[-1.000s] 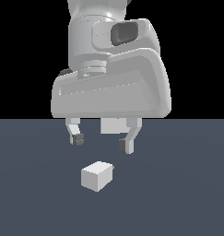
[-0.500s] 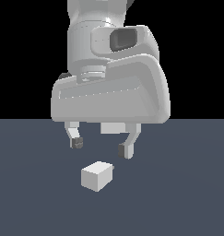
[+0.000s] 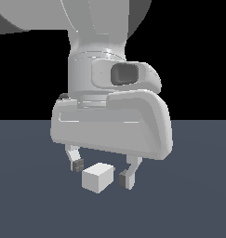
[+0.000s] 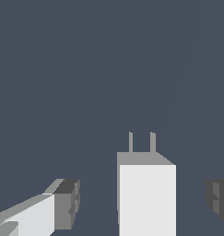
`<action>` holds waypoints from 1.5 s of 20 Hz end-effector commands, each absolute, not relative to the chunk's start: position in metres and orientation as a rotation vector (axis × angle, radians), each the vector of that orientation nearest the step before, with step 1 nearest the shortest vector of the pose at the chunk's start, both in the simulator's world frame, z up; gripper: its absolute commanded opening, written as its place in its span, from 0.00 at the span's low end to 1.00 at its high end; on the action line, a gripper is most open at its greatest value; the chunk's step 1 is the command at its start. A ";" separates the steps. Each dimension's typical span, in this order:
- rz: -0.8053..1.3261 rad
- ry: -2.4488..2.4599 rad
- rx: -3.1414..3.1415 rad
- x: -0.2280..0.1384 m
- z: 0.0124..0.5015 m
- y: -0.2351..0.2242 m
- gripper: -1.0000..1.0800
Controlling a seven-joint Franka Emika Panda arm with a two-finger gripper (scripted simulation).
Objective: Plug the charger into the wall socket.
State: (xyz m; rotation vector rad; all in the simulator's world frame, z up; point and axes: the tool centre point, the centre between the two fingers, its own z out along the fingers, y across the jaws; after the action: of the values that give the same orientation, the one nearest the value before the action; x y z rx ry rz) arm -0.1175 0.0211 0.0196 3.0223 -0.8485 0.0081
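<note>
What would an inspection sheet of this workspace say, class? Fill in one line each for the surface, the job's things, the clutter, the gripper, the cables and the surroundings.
Surface: plain dark blue-grey floor, bare where it shows.
Job's things: the charger, a small white block, rests on the floor; the wrist view shows two thin prongs on one face. The wall socket is not in view.
Clutter: nothing seen.
Gripper: the gripper is open, low over the floor, one fingertip on each side of the charger, gaps visible on both sides in the wrist view.
Cables: nothing seen.
Surroundings: black background above the floor.
</note>
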 end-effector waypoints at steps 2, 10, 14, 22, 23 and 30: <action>0.010 -0.849 3.023 -0.117 0.013 0.021 0.96; 0.010 -0.849 3.023 -0.117 0.012 0.021 0.00; 0.010 -0.849 3.023 -0.117 0.012 0.021 0.00; 0.010 -0.800 3.036 -0.113 0.016 0.017 0.00; 0.010 -0.785 3.040 -0.111 0.017 0.016 0.00; 0.011 -0.627 3.076 -0.097 0.029 0.002 0.00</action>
State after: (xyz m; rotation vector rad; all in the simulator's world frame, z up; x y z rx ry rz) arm -0.1009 0.0056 0.0255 3.0677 -0.6663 0.0102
